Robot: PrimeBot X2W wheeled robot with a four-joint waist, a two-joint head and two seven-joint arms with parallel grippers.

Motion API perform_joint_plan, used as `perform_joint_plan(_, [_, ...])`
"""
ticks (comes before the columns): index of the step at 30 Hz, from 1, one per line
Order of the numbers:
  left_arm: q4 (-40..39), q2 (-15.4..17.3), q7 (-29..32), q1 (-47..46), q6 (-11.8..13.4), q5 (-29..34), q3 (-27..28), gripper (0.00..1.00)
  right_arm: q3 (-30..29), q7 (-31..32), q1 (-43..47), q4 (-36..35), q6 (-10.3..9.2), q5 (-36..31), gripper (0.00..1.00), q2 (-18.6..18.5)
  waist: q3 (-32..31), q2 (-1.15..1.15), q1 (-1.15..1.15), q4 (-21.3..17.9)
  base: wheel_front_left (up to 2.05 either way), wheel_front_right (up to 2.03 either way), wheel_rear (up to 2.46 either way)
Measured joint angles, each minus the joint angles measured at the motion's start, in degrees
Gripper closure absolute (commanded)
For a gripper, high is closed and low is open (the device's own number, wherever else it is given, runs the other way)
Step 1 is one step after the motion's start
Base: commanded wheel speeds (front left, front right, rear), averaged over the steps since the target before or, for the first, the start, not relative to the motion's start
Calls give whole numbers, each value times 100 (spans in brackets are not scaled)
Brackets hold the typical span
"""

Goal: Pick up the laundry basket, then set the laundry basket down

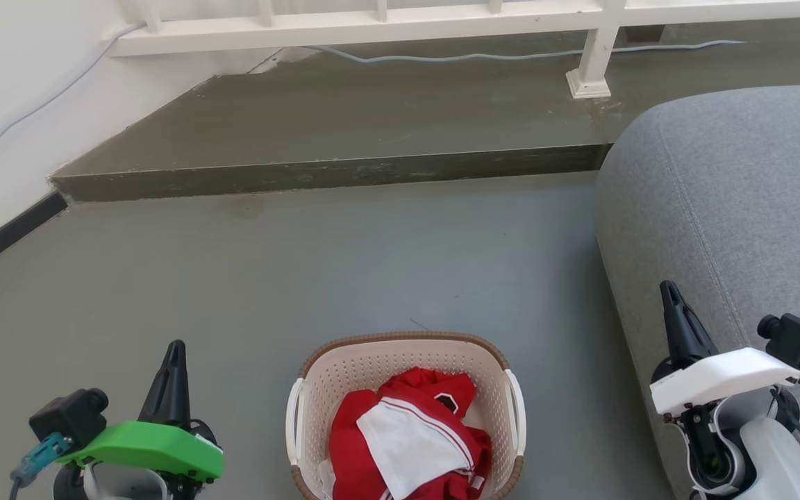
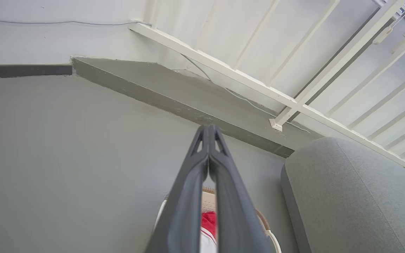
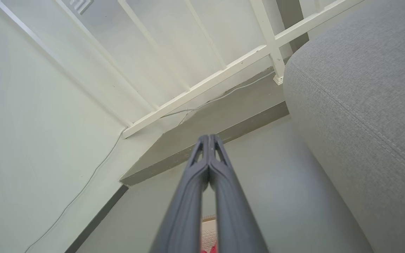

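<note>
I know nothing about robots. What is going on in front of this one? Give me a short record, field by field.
Basket: laundry basket standing on the grey floor, between the two grippers, untouched
Contents: red and white clothes
Left gripper: shut, empty, left of the basket
Right gripper: shut, empty, seen against the grey sofa
Background: raised step, white railing

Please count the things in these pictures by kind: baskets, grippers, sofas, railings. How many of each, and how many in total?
laundry basket: 1
grippers: 2 (left gripper, right gripper, both shut)
grey sofa: 1
white railing: 1
Total: 5
</note>
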Motion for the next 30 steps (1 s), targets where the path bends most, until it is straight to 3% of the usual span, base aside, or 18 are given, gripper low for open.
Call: perform_joint_plan(30, [58, -8, 595, -18, -54, -2022, 367, 100, -605, 590, -5, 9, 171, 1976, 100, 186, -96, 0, 0, 88, 0, 0, 0])
